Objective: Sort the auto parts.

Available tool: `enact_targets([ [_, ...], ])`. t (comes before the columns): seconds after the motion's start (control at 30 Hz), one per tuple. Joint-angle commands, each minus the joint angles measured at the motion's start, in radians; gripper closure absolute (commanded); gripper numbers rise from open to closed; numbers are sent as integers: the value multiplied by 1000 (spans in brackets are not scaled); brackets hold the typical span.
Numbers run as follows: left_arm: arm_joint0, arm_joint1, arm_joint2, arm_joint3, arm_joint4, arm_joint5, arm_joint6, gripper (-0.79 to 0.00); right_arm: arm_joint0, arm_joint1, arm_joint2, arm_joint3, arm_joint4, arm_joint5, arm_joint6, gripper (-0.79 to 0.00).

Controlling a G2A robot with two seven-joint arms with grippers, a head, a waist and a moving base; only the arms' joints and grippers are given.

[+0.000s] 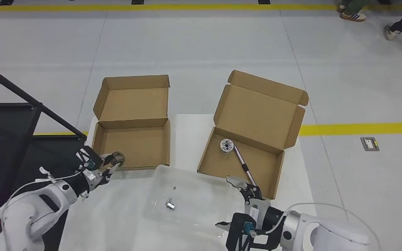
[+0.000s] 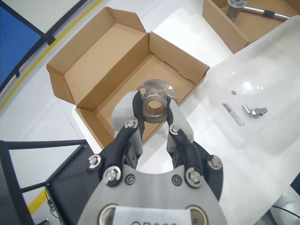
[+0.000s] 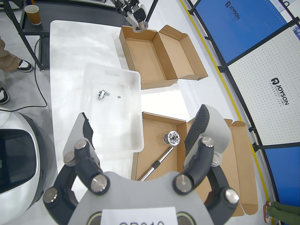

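Flange (image 2: 153,87) sides partly hidden behind the dark pads (image 2: 137,108) of the left gripper (image 2: 153,105); from the top view, little more than a grey disc at the fingertips. Well clear of the cardboard. Small bracket (image 2: 254,112) in the clear plastic bin (image 2: 269,136) too small to make out in detail, with a tiny dark speck (image 2: 233,92) near it, not identifiable. Rod (image 2: 262,12) cut off by the bin's edge in the left wrist view.

As for the flange itself: bare steel, a round plate with two small holes visible, and a raised hub with a wide bore through the middle. Pinched at the hub between the left fingers, held above the outer front corner of the left cardboard box (image 2: 112,54).

Right gripper (image 3: 144,120) spread wide with nothing between the pads, above the meeting of bin and right cardboard box (image 3: 152,141).

From the right wrist: rod, cut off by the gripper's body, on the right box's floor, one end just beside a splined hub (image 3: 171,138), contact not clear; left gripper far off above the left box's corner. From the left wrist: bore and holes of the flange, not legible from above.
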Motion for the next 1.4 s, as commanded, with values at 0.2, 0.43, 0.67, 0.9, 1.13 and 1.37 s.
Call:
enact_targets([
  [0.2,-279,-27,191,302,47,213,15,0,0,0,0,0,0,0,0,-785],
  [0.43,-557,-67,377,664,97,232,53,0,0,0,0,0,0,0,0,-785],
  [0.67,-774,-113,535,973,176,141,14,0,0,0,0,0,0,0,0,-785],
  [0.9,-888,-151,642,1116,269,105,-5,0,0,0,0,0,0,0,0,-785],
  [1.13,-945,-182,699,1210,311,123,-11,-28,0,0,0,0,0,0,0,-785],
  [1.37,-977,-198,721,1268,322,126,-7,-379,0,0,0,0,0,0,0,-785],
])
